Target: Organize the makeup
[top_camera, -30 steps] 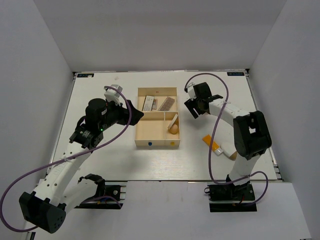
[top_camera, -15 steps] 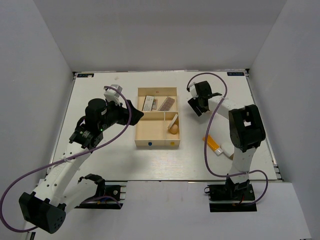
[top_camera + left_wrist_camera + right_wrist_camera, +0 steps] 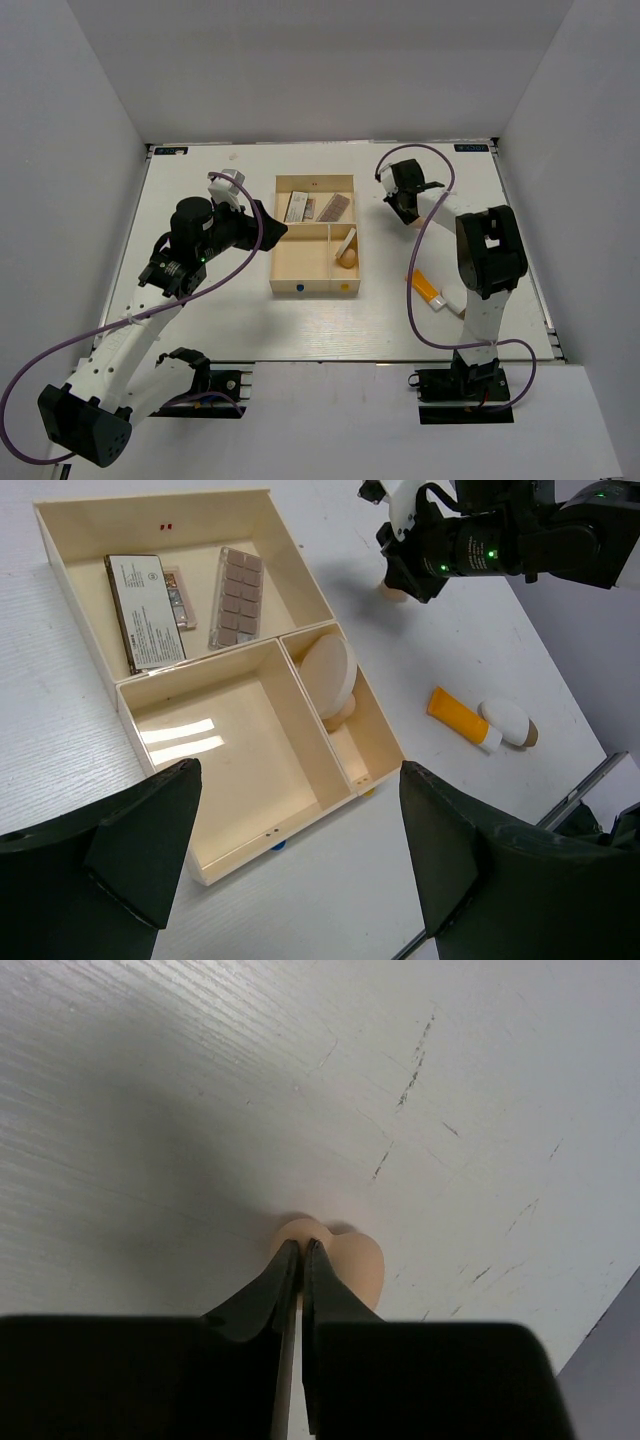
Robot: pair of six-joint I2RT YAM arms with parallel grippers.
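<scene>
My right gripper (image 3: 302,1245) is shut on a peach egg-shaped sponge (image 3: 345,1260) lying on the table right of the tray; its fingers pinch the sponge so that it bulges on both sides. From above, the right gripper (image 3: 400,205) partly hides the sponge. Two flat palettes (image 3: 150,610) (image 3: 238,595) lie in the tray's back compartment. A cream round pad (image 3: 330,668) leans in the narrow right compartment over another peach sponge (image 3: 348,259). An orange tube (image 3: 458,716) and a white brown-capped bottle (image 3: 510,723) lie on the table. My left gripper (image 3: 300,775) hangs open over the tray's bare front compartment.
The pale wooden tray (image 3: 272,262) sits mid-table, with the left gripper (image 3: 268,224) at its left wall. White walls close in the table at the back and sides. The right arm's upright link (image 3: 488,262) stands beside the tube and bottle.
The right gripper moved slightly right, came down over the peach sponge and closed on it. The left arm stayed still.
</scene>
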